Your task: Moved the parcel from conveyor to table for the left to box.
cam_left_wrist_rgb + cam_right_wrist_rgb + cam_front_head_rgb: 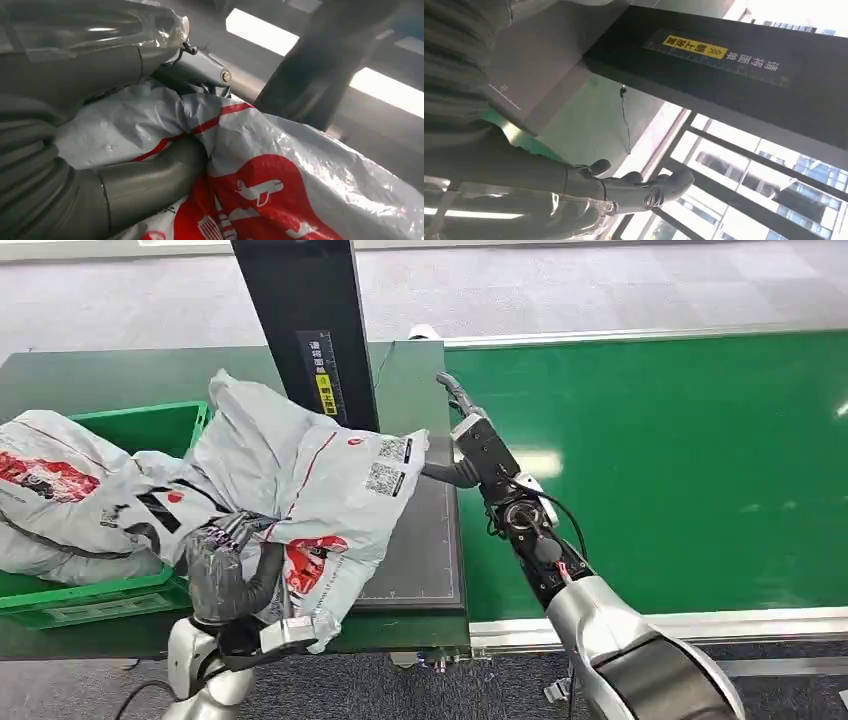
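Parcel (320, 490): a crumpled grey-white plastic mailer bag with red printed graphics, a thin red stripe and a white label carrying two QR codes near its far corner. It is held up above the dark surface (425, 550), spread from the left hand (225, 565) out toward the right hand (465, 445). The left hand grips its near edge, thumb pressed into the plastic and fingers (200, 70) curled over a fold; the bag's bulk hides most of them. Just beyond the left hand, a green crate (120, 595) holds another similar bag (70, 500), cut off at the picture's edge. The right hand holds nothing, its fingers extended and loosely apart, just beside the parcel's labelled corner; whether it touches the bag is unclear. A black post (305, 330) stands behind the parcel.
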